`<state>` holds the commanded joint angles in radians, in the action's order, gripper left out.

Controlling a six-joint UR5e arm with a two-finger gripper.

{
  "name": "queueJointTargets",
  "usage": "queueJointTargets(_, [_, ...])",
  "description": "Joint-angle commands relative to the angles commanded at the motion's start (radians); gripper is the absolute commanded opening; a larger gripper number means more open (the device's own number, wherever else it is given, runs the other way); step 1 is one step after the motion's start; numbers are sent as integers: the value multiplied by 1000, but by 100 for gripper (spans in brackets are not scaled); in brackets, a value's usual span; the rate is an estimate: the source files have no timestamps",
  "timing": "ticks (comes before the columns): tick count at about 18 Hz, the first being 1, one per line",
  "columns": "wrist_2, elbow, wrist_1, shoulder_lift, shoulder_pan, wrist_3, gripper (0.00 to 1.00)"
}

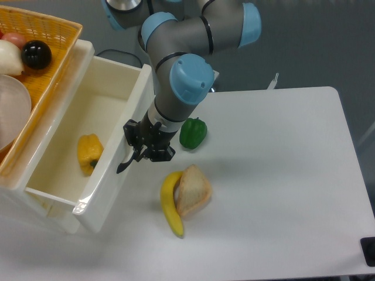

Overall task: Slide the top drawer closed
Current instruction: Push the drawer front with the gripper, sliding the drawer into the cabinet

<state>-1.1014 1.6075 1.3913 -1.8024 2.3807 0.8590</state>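
The top drawer [111,170] is a deep glossy cream-white box, still pulled out from the cabinet at the left. A yellow pepper [89,153] lies inside it. Its black arched handle [125,163] sticks out from the front panel. My gripper [142,153] presses against the drawer front right at the handle. Its fingers look closed together, but whether they clasp the handle is unclear.
An orange woven basket [55,52] with a black ball and other items sits on top of the cabinet. On the table lie a green pepper [193,133], a banana [170,208] and a piece of bread [193,190], all right of the drawer front.
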Motion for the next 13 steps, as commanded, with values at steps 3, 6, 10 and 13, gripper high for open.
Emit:
queueJointTargets(3, [5,2,0,3,-2,0,17])
queueJointTargets(6, [21,2,0,9,-11,-2,17])
queueJointTargets(10, [25,2,0,15,-24,-23,17])
queueJointTargets(13, [28,3,0,21,-32,-28,17])
